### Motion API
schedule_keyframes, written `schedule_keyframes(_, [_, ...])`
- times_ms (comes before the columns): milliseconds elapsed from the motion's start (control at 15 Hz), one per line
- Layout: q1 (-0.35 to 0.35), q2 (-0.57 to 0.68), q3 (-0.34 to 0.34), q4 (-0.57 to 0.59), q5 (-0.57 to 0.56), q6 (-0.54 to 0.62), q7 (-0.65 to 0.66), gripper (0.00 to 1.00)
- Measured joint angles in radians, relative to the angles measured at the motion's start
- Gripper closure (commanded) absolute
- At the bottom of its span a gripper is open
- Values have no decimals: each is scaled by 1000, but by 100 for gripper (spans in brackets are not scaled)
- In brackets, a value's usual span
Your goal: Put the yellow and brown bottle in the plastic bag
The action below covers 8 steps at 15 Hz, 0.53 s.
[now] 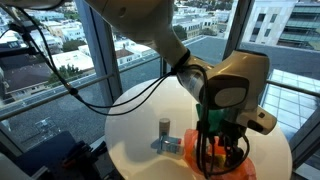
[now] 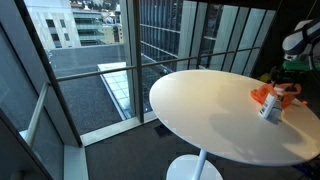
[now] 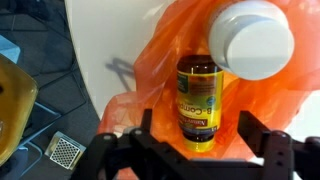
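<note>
In the wrist view the yellow and brown bottle (image 3: 198, 100) lies on the crinkled orange plastic bag (image 3: 160, 60), its dark base pointing away from me. My gripper (image 3: 197, 135) is open, one finger on each side of the bottle's cap end and apart from it. Whether the bottle is inside the bag or on top of it I cannot tell. In an exterior view the gripper (image 1: 215, 140) hangs just above the bag (image 1: 215, 158) and hides the bottle. The bag (image 2: 262, 95) also shows at the table's far side.
A white-capped pale item (image 3: 250, 38) rests on the bag beside the bottle and also shows in an exterior view (image 2: 270, 108). A grey cylinder (image 1: 165, 128) stands upright next to the bag. All sit on a round white table (image 1: 130, 125) by tall windows.
</note>
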Motion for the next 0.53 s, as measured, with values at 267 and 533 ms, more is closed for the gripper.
schedule_keyframes(267, [12, -46, 1, 4, 0, -56, 0, 0])
schedule_keyframes(533, [42, -122, 3, 6, -11, -146, 0, 0])
